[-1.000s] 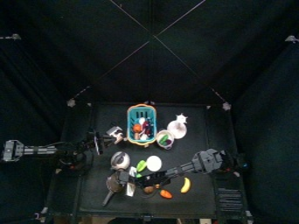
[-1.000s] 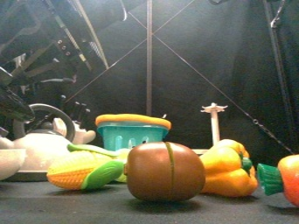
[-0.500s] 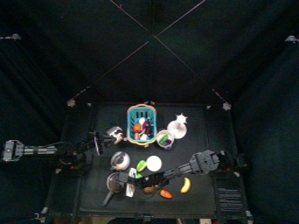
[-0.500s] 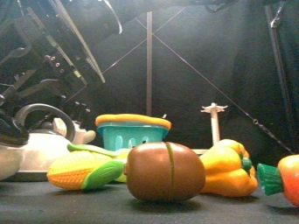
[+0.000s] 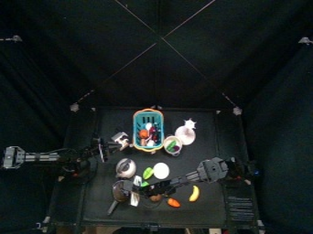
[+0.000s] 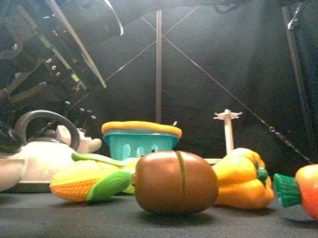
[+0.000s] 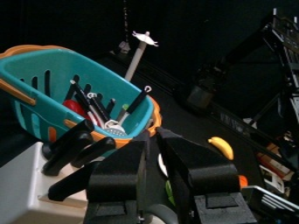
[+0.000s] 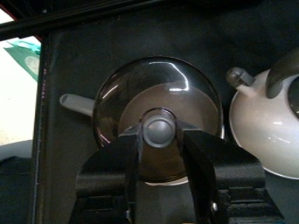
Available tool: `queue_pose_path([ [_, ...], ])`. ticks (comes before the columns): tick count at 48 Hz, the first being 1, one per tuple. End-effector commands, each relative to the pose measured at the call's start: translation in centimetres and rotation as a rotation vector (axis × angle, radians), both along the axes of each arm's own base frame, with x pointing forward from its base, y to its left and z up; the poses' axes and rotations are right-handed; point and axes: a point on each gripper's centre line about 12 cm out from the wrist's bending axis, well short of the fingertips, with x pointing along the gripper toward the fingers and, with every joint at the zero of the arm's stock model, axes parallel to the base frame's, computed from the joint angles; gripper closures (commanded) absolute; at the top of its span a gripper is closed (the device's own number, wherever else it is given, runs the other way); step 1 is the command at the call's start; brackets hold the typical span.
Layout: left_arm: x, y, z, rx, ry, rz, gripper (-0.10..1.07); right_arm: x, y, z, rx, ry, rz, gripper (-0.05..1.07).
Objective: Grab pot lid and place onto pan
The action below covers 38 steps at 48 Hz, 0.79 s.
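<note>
Black lid [image 8: 158,96] with its pale knob [image 8: 159,129] sits at the surface's [image 5: 208,206] near left, between the right gripper's [image 8: 160,162] 2 jaws, which are closed on the knob. A white teapot [image 8: 271,118] crowds just beside the lid's rim. The left gripper [image 7: 155,149] rests at the left, jaws part open, near the teal basket [image 7: 59,79].

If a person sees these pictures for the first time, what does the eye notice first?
In the front view a row of bright toy food fills the table's front edge: corn, a brown round piece and a yellow pepper. Behind them stands a teal basket. In the right wrist view the right gripper grips the pot lid's knob.
</note>
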Motion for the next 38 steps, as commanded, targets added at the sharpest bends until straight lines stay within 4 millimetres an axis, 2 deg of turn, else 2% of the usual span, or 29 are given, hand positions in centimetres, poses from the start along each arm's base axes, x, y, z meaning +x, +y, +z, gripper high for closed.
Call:
queue_pose_path([
  [1,0.2,0.1,0.5,0.008,-0.015,0.001,0.38,0.4,-0.1,2.3,0.014,-0.051,0.000,0.42],
  [38,0.1,0.0,0.3,0.006,-0.010,0.002,0.38,-0.3,-0.9,0.4,0.014,0.007,-0.024,0.42],
])
